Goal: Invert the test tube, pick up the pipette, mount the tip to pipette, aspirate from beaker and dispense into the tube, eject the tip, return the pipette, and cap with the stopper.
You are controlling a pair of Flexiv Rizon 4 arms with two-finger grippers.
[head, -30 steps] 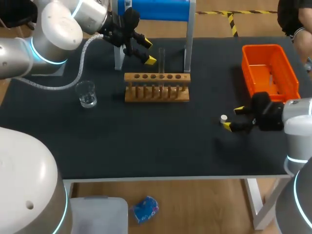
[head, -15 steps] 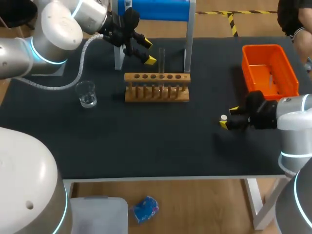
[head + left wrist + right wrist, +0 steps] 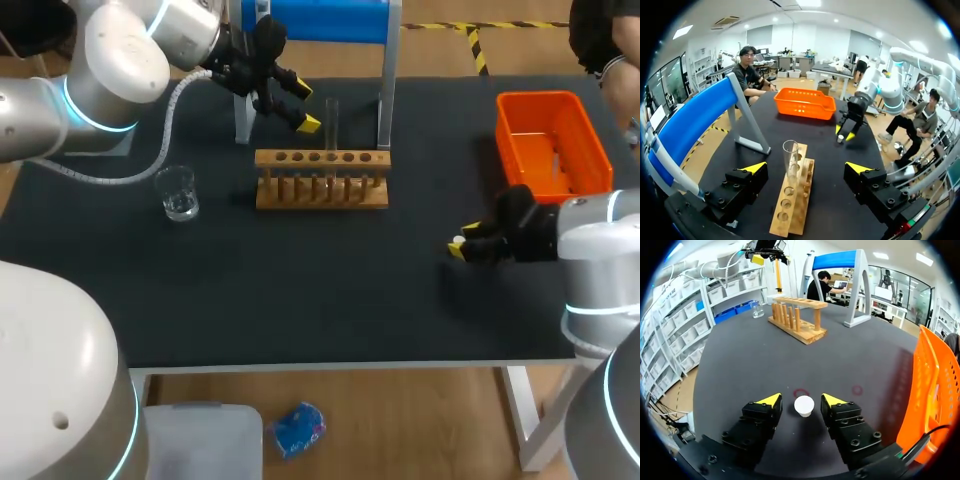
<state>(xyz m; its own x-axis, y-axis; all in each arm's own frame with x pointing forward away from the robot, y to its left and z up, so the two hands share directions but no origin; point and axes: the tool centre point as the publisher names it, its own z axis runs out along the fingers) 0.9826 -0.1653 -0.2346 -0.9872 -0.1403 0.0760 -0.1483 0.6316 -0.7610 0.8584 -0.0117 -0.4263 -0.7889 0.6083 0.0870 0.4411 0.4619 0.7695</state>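
The table (image 3: 300, 290) was a flat, matte black surface. Toward its far side stood a pale wooden rack (image 3: 321, 178) with a row of round holes, holding one slim clear glass test tube (image 3: 331, 122) upright. The left tool (image 3: 308, 107) hung released, fingers spread wide, near the tube and not touching it. A small clear glass beaker (image 3: 178, 192) stood apart from the rack's end. A slatted orange plastic basket (image 3: 553, 145) lay at the right. The right tool (image 3: 801, 401) sat low, released, its fingers flanking the small white round stopper (image 3: 804, 405) on the table, narrow gaps showing on both sides.
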